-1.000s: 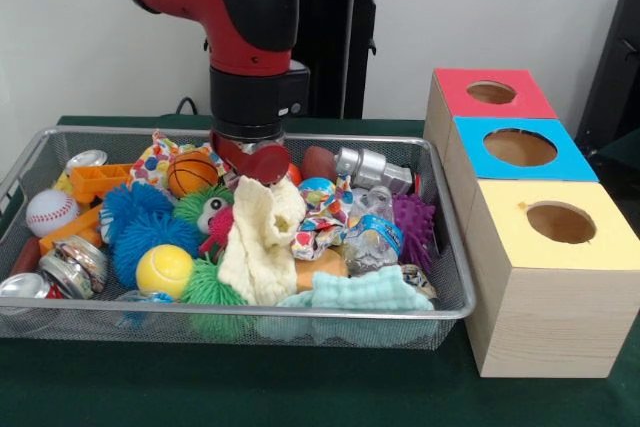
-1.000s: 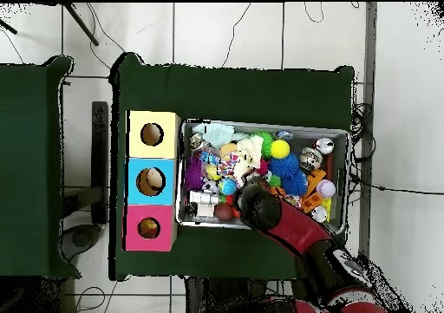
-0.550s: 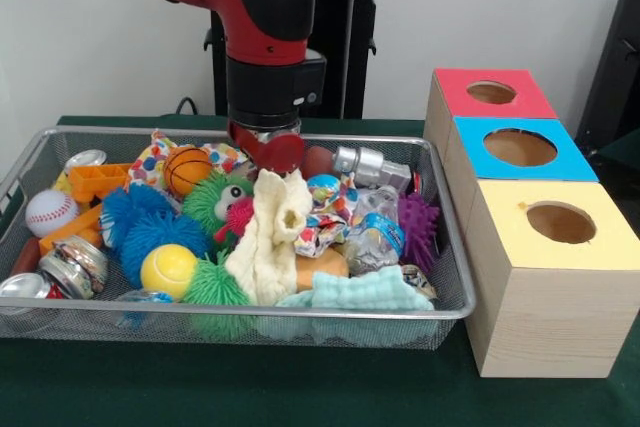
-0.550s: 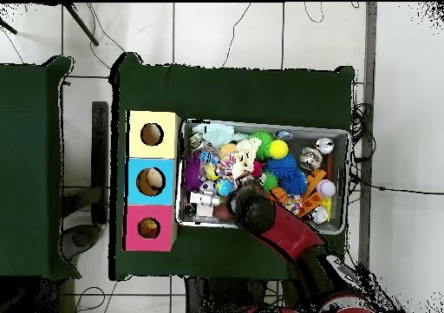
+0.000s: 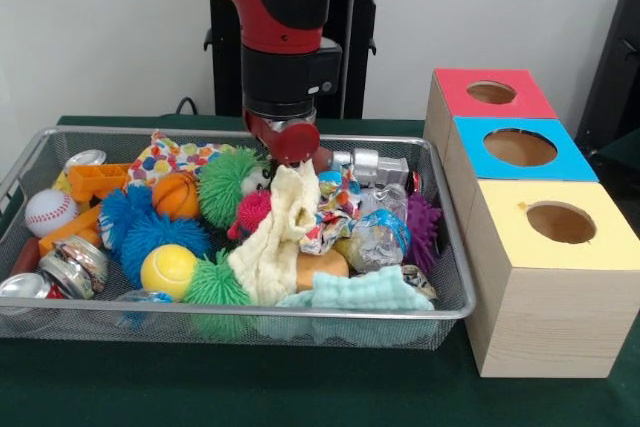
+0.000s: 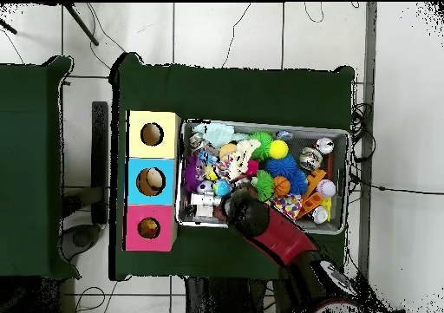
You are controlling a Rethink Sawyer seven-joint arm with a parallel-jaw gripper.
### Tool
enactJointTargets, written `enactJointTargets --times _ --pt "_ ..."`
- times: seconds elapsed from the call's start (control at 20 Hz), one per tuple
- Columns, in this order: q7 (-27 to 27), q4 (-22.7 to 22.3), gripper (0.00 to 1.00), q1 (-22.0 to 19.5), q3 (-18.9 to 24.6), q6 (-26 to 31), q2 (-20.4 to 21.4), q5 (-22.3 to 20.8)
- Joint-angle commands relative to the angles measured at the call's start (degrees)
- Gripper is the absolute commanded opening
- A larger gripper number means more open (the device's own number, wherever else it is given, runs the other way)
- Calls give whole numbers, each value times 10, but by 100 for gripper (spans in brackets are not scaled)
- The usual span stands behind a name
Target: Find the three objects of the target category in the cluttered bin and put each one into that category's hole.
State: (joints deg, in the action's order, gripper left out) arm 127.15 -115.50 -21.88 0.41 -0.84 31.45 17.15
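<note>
A wire mesh bin [image 5: 230, 315] holds a jumble of balls, cloths, cans and toys. My gripper [image 5: 292, 144] hangs over the bin's back middle, shut on the top end of a cream knitted cloth [image 5: 272, 242]. The cloth trails down from it to the bin's front. A mint cloth [image 5: 370, 292] lies at the front wall and a patterned cloth [image 5: 165, 159] at the back. To the bin's right stand three boxes with round holes: red [image 5: 490, 95], blue [image 5: 520, 147] and yellow [image 5: 560, 227]. In the overhead view the arm [image 6: 247, 212] hides the gripper.
Also in the bin: a yellow tennis ball [image 5: 166, 269], baseball [image 5: 50, 212], small basketball [image 5: 176, 194], green [image 5: 225, 185], blue [image 5: 140, 227] and purple [image 5: 420, 222] spiky balls, a crushed bottle [image 5: 375, 237], a silver can [image 5: 365, 164]. The bin's back wall stands close to the gripper.
The gripper has moved right in the front view and slightly up, pulling the cream cloth's top end with it. The green spiky ball and basketball have shifted on its left.
</note>
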Motion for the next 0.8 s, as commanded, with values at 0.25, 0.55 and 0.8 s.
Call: enactJointTargets --times 0.25,0.55,0.8 --pt "119 -112 0 57 56 168 42 50" --pt "124 -116 0 87 38 229 95 68" --pt "116 -112 0 101 19 261 121 69"
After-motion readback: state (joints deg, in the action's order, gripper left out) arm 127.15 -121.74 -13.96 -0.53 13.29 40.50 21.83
